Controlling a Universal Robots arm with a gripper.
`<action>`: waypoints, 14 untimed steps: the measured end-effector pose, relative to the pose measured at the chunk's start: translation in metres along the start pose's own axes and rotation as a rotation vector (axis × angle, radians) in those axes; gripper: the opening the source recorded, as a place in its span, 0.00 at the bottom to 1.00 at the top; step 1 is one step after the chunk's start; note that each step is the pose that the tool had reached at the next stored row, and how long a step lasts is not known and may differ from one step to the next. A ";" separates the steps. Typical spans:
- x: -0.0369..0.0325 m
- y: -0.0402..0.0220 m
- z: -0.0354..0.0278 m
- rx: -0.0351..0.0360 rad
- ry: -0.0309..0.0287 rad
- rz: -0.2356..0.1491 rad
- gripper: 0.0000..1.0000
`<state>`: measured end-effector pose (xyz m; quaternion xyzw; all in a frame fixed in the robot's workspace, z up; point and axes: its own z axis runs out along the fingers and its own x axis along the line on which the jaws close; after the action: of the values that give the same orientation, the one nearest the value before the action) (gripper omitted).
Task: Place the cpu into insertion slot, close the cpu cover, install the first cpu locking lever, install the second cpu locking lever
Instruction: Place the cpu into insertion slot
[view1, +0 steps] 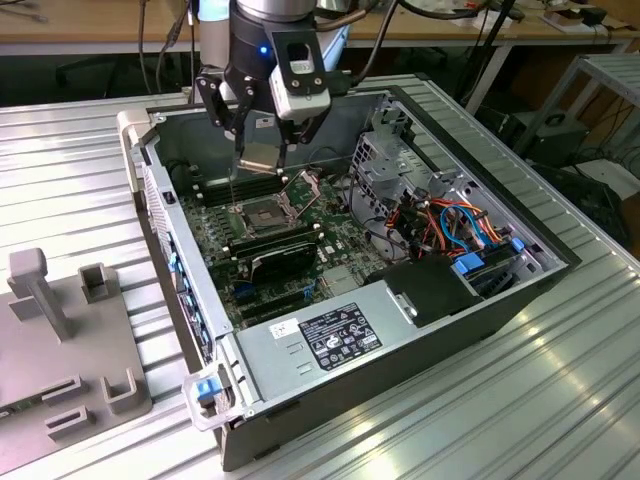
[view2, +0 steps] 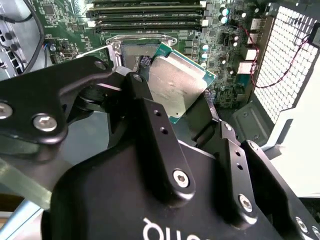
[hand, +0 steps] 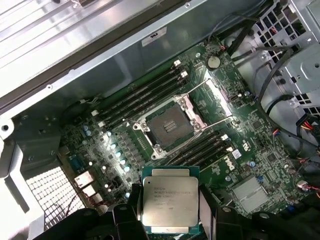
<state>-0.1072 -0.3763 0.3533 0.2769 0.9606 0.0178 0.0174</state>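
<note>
My gripper (view1: 258, 152) hangs over the open computer case, shut on the cpu (view1: 259, 156), a flat silver-topped square with a green rim. In both wrist views the cpu (hand: 170, 201) (view2: 178, 86) sits between two black fingers (view2: 148, 117). The insertion slot (hand: 169, 125) (view1: 268, 213) lies bare on the green motherboard, a short way below and beyond the chip. The cpu cover (hand: 216, 100) (view1: 305, 186) stands tilted open at one edge of the slot. Two thin wire levers (hand: 202, 84) stand raised beside it.
Long black memory slots (hand: 145, 92) flank the socket on two sides. A power supply (view1: 340, 335) with a label, a metal drive cage (view1: 395, 160) and coloured cables (view1: 460, 225) crowd the exterior view's right. Grey fixtures (view1: 60, 320) stand outside the case on the left.
</note>
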 end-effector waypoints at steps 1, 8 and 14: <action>0.0005 0.0013 0.0010 0.0000 -0.0001 0.002 0.55; -0.0002 0.0029 0.0144 0.0031 -0.0058 0.132 0.55; -0.0014 0.0038 0.0197 0.0049 -0.0091 0.209 0.55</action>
<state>-0.1032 -0.3734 0.3338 0.3756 0.9265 0.0159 0.0191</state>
